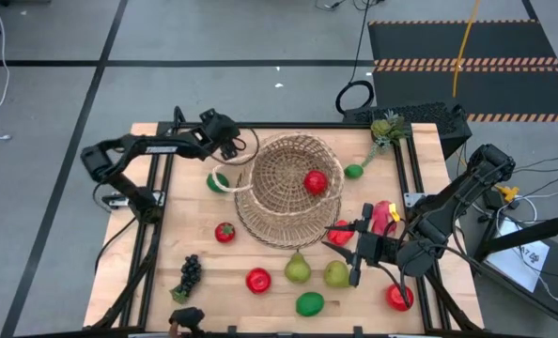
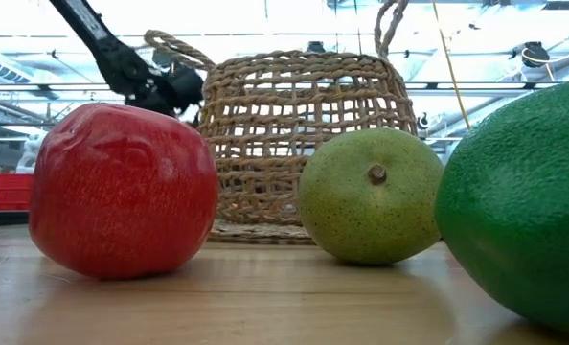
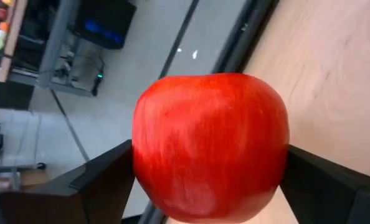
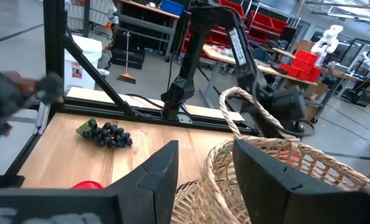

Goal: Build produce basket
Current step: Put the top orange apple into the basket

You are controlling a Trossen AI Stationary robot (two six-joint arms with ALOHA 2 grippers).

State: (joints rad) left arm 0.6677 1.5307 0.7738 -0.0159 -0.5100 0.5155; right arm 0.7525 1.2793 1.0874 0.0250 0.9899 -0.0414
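The basket (image 1: 277, 208) sits mid-table, upright, with one red round fruit (image 1: 315, 181) inside it. At its far-left rim I have the left gripper (image 1: 230, 143), and in its wrist view its two fingers (image 3: 104, 180) press against both sides of a red apple (image 3: 210, 146), held above the table's edge. The right gripper (image 1: 340, 239) is at the basket's near-right rim; whether it grips the wicker I cannot tell. Nearer me on the table (image 1: 166, 225) lie two pears (image 1: 298, 269), a lime (image 1: 309, 303) and, well to the left, dark grapes (image 1: 190, 274).
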